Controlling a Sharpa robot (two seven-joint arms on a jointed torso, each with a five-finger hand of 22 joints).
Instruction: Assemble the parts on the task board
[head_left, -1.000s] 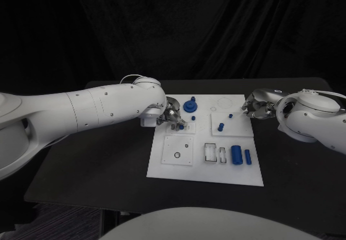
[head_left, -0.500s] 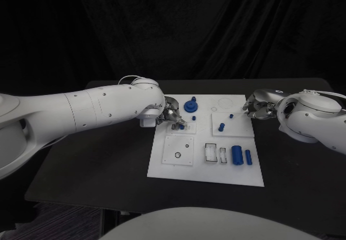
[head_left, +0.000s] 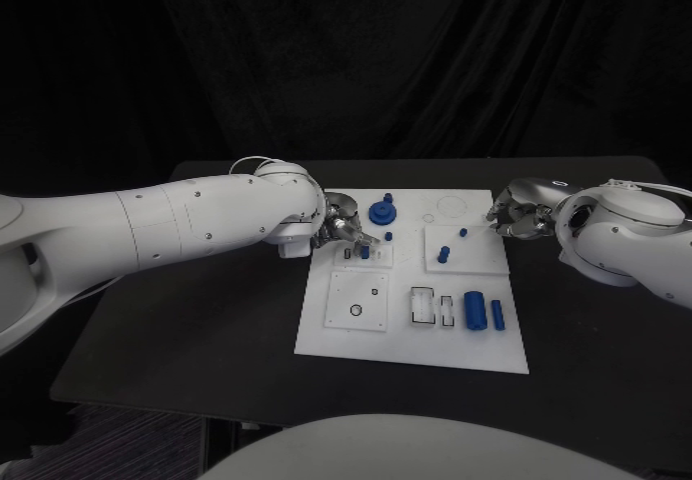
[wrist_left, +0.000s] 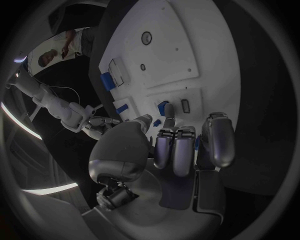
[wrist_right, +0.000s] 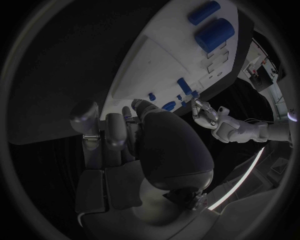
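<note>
Part (head_left: 364, 252) beneath left robot hand (head_left: 340, 228)

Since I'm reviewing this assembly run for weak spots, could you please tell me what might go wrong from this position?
1. The left hand works over a small blue part at the task board's left edge; its fingers hide the contact in the head view, so a misaligned part could jam or slip.
2. The tall blue knob stands just beside that hand; a sideways move could knock it.
3. The right hand sits at the board's far right edge and might nudge the board.
</note>
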